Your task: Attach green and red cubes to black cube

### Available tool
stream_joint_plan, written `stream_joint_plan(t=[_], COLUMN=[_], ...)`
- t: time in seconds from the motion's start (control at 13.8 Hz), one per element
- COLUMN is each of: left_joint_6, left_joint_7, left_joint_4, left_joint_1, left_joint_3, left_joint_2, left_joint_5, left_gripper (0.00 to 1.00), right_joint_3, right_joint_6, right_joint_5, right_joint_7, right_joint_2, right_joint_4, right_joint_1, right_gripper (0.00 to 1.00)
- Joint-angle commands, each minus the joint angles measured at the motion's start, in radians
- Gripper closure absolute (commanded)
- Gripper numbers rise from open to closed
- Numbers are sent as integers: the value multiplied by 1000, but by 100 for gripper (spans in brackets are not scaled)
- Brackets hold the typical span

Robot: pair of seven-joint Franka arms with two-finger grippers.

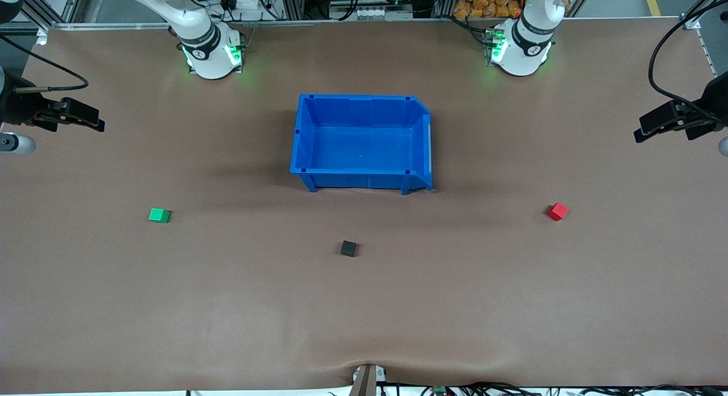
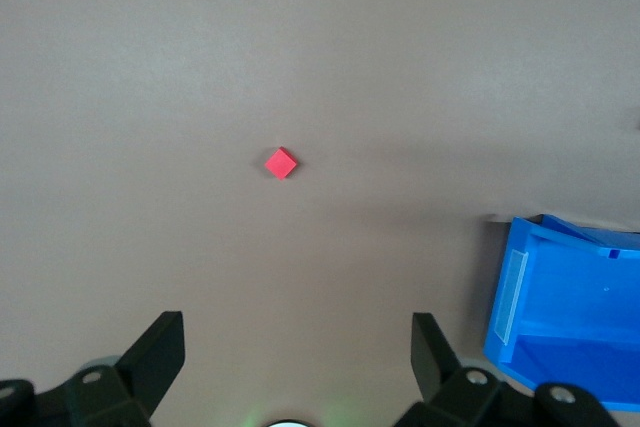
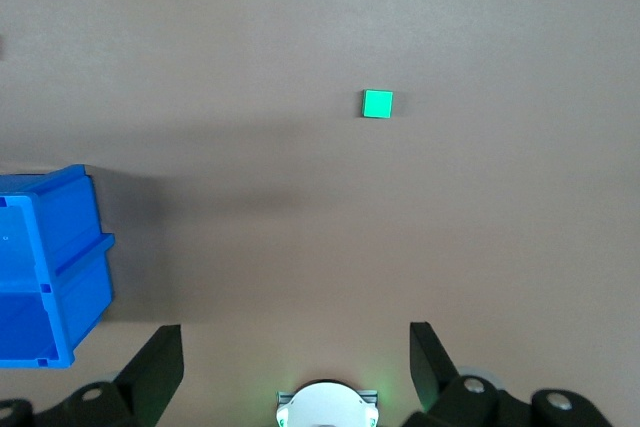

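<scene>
Well apart lie green cube [image 1: 159, 215], black cube [image 1: 348, 248], red cube [image 1: 558, 211].

A robotics lab: two arm bases [image 1: 213, 54] bolted at the table's [image 1: 364, 305] top edge, aluminium framing [image 1: 284, 0] and cables [image 1: 665, 71] along its edges and corners.

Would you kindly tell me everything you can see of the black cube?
The black cube is small, plain and matte, and sits flat on the brown table, turned slightly askew. It lies nearer the front camera than the blue bin, roughly midway between the table's two ends. Nothing touches it except the table, and neither wrist view shows it.
</scene>
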Motion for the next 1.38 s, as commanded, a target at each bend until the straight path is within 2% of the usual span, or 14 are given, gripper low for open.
stream_joint_plan(t=[0.0,0.65,1.3], left_joint_6=[-12,-12,-12], left_joint_7=[13,1,16], left_joint_4=[7,9,7], left_joint_1=[5,2,5], left_joint_3=[-3,-3,-1], left_joint_2=[1,1,30], left_joint_5=[10,12,15], left_gripper=[0,0,0], right_joint_3=[7,7,7], right_joint_6=[4,5,41], right_joint_5=[3,3,3], right_joint_7=[-1,-1,-4], right_joint_2=[-3,-1,-4], right_joint_4=[-4,-7,-62], right_joint_1=[-9,-11,-17], right_gripper=[0,0,0])
